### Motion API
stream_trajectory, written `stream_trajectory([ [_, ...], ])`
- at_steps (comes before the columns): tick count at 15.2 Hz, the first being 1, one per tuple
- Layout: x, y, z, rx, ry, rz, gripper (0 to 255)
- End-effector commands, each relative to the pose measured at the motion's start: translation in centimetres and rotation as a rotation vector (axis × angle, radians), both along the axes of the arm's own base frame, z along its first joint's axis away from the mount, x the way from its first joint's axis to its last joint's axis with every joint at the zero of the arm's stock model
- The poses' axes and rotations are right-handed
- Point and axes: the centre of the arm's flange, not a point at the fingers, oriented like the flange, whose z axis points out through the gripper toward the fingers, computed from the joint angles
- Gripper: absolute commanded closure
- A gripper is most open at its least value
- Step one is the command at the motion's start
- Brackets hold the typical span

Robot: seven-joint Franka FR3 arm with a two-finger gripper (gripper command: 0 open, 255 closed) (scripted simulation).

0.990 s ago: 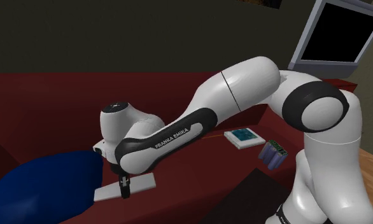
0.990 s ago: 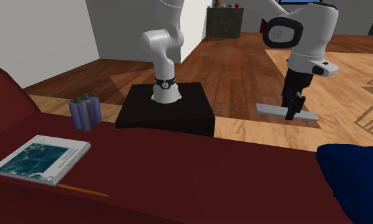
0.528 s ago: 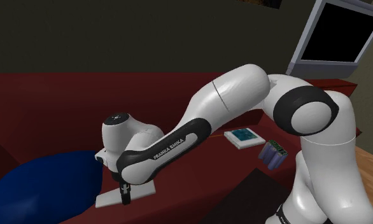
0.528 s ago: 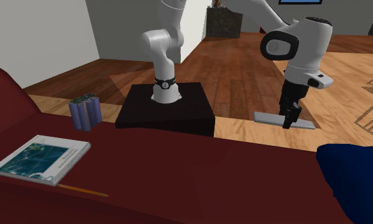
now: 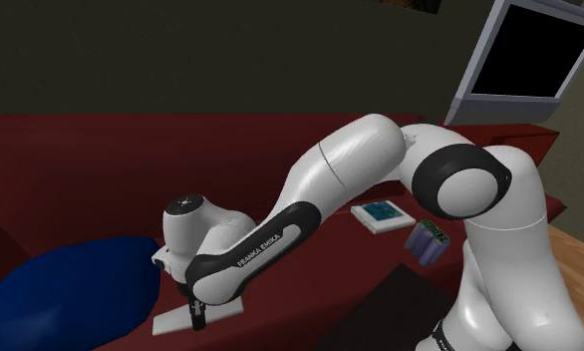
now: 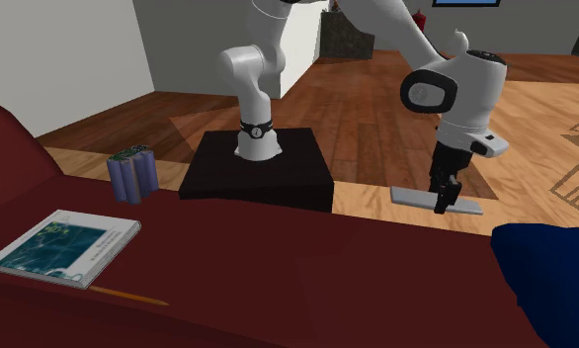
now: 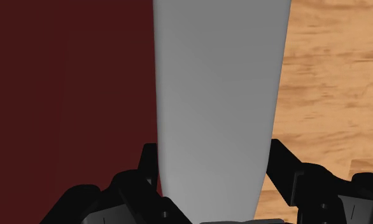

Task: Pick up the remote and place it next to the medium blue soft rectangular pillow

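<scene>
Remote (image 5: 170,321): plain grey flat slab, the task's item

Shoulder view: pinched at mid-length by the black gripper (image 5: 196,321). It lies level and low over the seat of the dark red sofa (image 5: 91,170), just beside the dark blue pillow (image 5: 66,294), at the pillow's 3 o'clock. Contact with the seat: cannot tell. Book (image 5: 380,214) and blue cylinders (image 5: 429,242) are well apart, toward 2 o'clock of the remote.

Second exterior view: the remote hangs at the sofa's front edge, with wood floor (image 6: 376,109) behind it. The pillow's corner is near at the remote's 4 o'clock, not touching. The black stand (image 6: 299,176) is at its 9 o'clock.

Wrist view: the fingers (image 7: 147,168) clasp both long sides. Beneath the slab there is sofa on one side and floor on the other, so it likely straddles the seat edge.

Handling note (judgement): the placing step is close to done. Carry the remote inward until its whole length is over the seat, lower it until it rests, then spread the fingers. A release here risks a tip to the floor. Stay off the pillow's soft flank
</scene>
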Motion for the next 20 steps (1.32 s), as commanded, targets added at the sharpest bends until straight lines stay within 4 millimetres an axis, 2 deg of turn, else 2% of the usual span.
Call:
stream_trajectory([
  [1,-0.1,0.0,-1.2,0.001,-0.001,0.0,255],
  [10,-0.1,0.0,-5.9,0.001,-0.001,0.0,255],
  [18,-0.1,0.0,-5.9,0.001,-0.001,0.0,255],
  [19,-0.1,0.0,-5.9,0.001,-0.001,0.0,0],
  [20,-0.1,0.0,-5.9,0.001,-0.001,0.0,0],
])
